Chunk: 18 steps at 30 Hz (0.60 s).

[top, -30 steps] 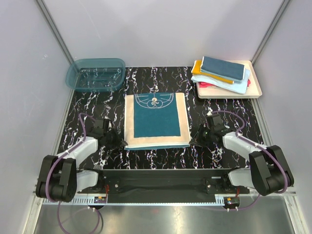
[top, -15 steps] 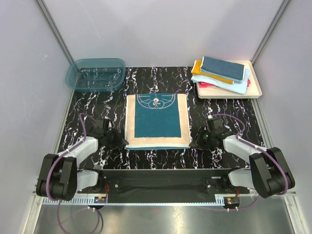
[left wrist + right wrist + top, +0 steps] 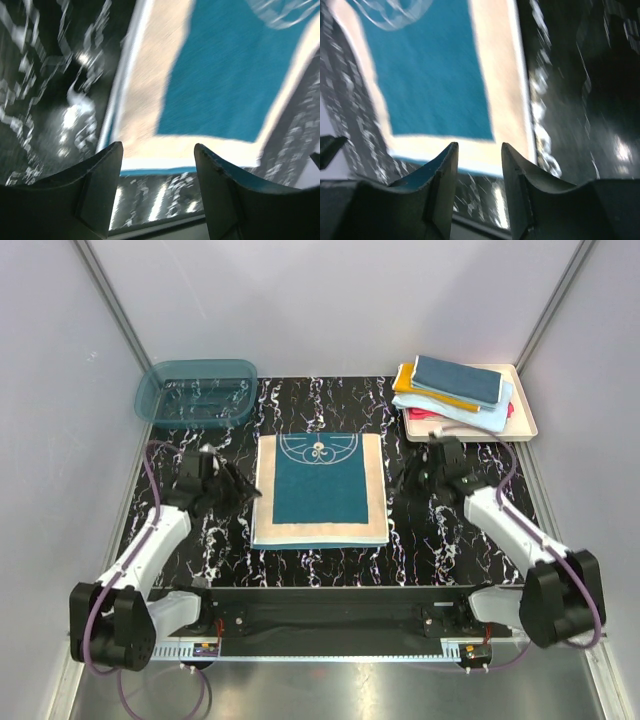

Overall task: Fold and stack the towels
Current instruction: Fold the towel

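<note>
From above, the teal towel (image 3: 318,490), cream-bordered, lies flat mid-table between left gripper (image 3: 238,488) and right gripper (image 3: 408,476); other towels (image 3: 458,382) sit stacked on the tray (image 3: 527,420). Left wrist, blurred: fingers (image 3: 100,190) spread, empty, a blue under-edge showing. Right wrist: fingers (image 3: 440,190) likewise parted, holding nothing.

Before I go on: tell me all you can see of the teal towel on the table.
The towel is soft cloth, a dark teal panel inside a broad cream border, with a white line drawing at its far end. It lies flat on the middle of the black marbled table. A pale blue edge shows under its near and left borders, so it looks doubled over. The left claw and right claw hang open beside its sides, gripping nothing.
</note>
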Available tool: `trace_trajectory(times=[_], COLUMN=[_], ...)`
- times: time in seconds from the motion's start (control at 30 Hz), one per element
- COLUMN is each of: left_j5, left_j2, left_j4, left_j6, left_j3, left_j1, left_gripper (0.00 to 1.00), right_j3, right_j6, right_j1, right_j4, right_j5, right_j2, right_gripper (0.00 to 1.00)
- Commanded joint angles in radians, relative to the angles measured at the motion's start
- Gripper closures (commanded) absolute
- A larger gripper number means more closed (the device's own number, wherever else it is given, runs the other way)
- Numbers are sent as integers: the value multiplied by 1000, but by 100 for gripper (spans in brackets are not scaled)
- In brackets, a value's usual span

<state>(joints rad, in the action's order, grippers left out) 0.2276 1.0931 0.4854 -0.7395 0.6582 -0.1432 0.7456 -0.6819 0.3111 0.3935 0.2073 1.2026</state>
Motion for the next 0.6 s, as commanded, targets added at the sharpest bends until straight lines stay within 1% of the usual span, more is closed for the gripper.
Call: trace_trajectory(times=[0.0, 0.03, 0.07, 0.1, 0.13, 0.17, 0.2, 0.23, 0.27, 0.3, 0.33, 0.37, 0.43, 0.5, 0.57], left_j5=[-7, -2, -14, -23, -25, -34, -2, 21, 33, 73, 94, 98, 96, 46, 17], left_j2=[43, 104, 147, 180, 207, 267, 298, 338, 397, 422, 436, 445, 452, 449, 449], left_j4=[-66, -127, -143, -177, -279, -310, -339, -407, -419, -438, -517, -545, -585, -564, -544], left_j6=[-3, -1, -4, 0, 5, -4, -1, 9, -7, -24, -41, -73, -78, -63, -78], left_j3=[142, 168, 197, 224, 237, 244, 251, 268, 271, 267, 227, 209, 176, 150, 123], left_j1=[7, 5, 5, 5, 4, 4, 4, 4, 4, 4, 2, -4, -27, -58, -73], left_gripper=[35, 36, 36, 38, 38, 38, 38, 40, 41, 41, 43, 43, 43, 43, 42], right_j3=[167, 204, 277, 308, 339, 392, 409, 425, 449, 454, 446, 437, 416, 362, 303], right_j6=[22, 24, 28, 25, 22, 18, 7, -5, -10, -13, -18, -21, -19, -24, -34], right_j1=[-6, -4, -6, -6, -4, -3, -1, -1, 3, 8, 14, 31, 45, 62, 66], right_j4=[-99, -108, -119, -161, -176, -191, -227, -241, -246, -260, -266, -272, -285, -306, -315], right_j5=[-71, -66, -59, -28, -17, 0, 29, 41, 52, 60, 55, 50, 41, 26, 21], right_j2=[140, 185, 231, 323, 368, 411, 487, 523, 553, 601, 617, 627, 641, 631, 627], right_gripper=[54, 54, 55, 57, 58, 60, 60, 62, 63, 64, 64, 64, 64, 64, 64])
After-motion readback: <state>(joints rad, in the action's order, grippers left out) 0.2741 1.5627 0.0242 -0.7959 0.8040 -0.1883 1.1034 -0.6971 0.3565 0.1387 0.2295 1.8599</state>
